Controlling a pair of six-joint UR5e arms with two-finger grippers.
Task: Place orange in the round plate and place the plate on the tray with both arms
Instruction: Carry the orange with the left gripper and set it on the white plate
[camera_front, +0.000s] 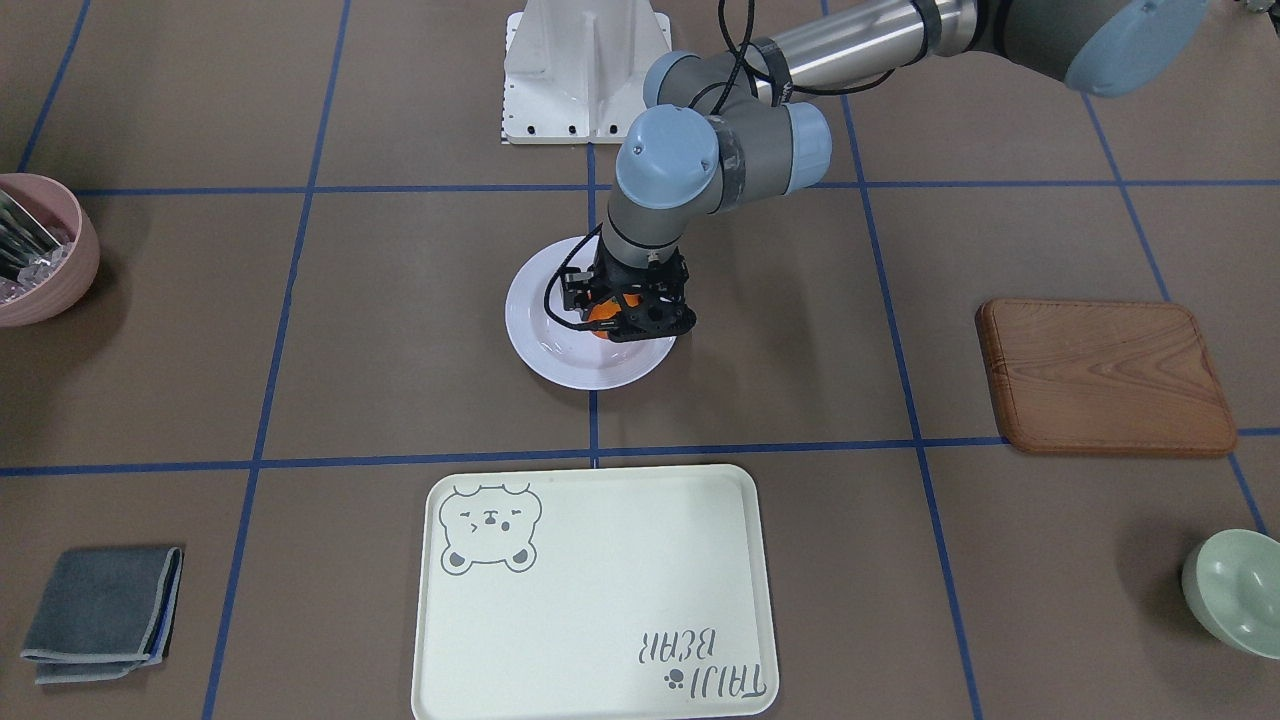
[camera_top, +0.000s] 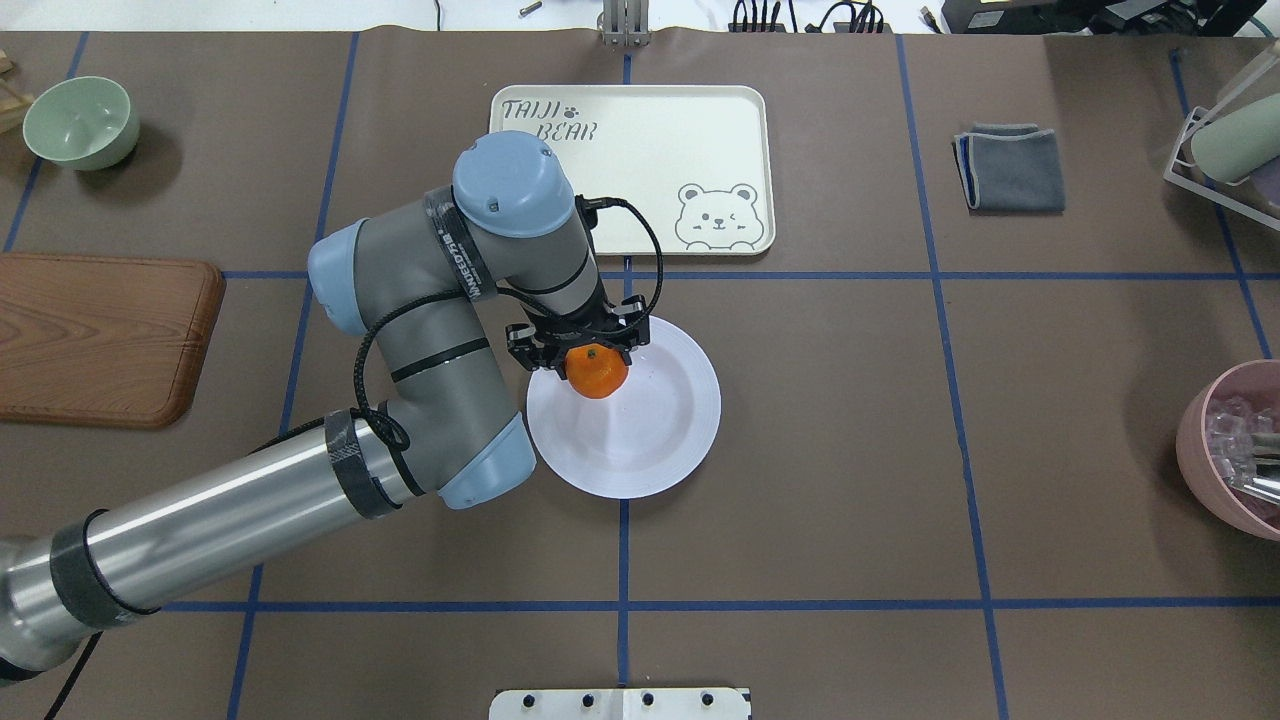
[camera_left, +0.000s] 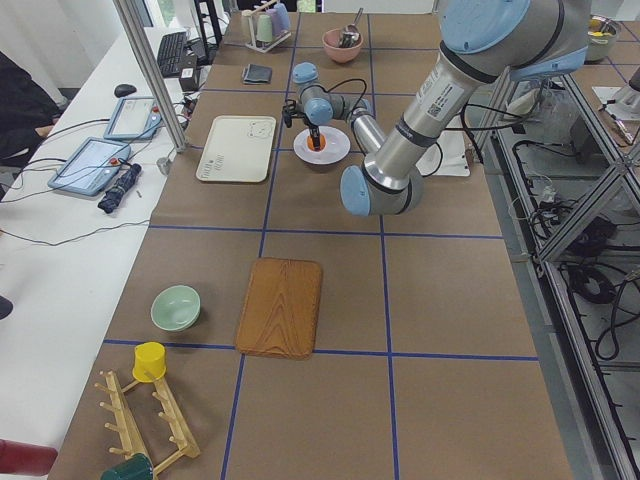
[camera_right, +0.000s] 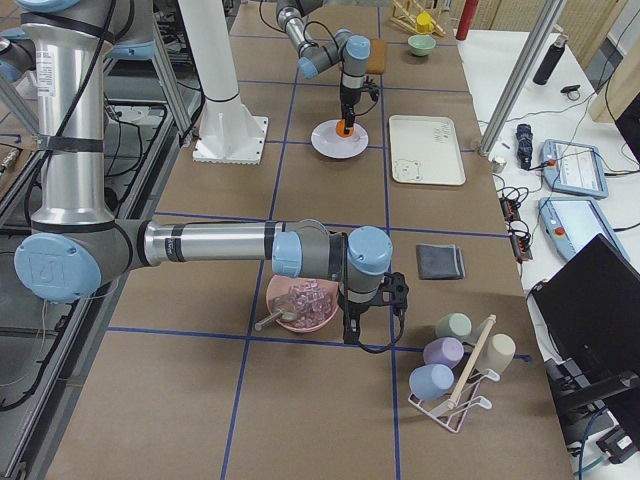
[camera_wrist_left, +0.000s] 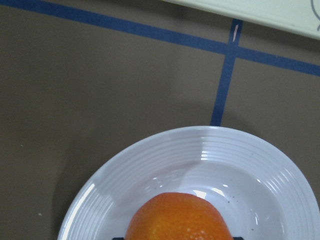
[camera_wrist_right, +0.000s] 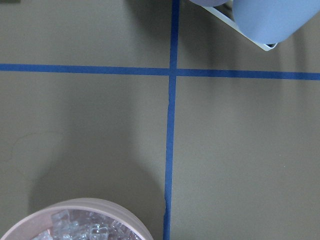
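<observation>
My left gripper (camera_top: 583, 352) is shut on the orange (camera_top: 598, 373) and holds it low over the left part of the white round plate (camera_top: 665, 425). From the front, the orange (camera_front: 603, 314) shows between the black fingers above the plate (camera_front: 555, 350). The left wrist view has the orange (camera_wrist_left: 177, 217) at the bottom edge, inside the plate's ribbed rim (camera_wrist_left: 250, 150). The cream bear tray (camera_front: 600, 590) lies just beyond the plate, with nothing on it. My right gripper (camera_right: 372, 332) hangs beside a pink bowl, far from the plate; it is open.
A brown wooden board (camera_front: 1105, 375) and a pale green bowl (camera_front: 1235, 590) lie on my left side. A pink bowl (camera_top: 1235, 450) of clear pieces and a folded grey cloth (camera_top: 1010, 168) lie on my right. A cup rack (camera_right: 455, 365) stands near the right gripper.
</observation>
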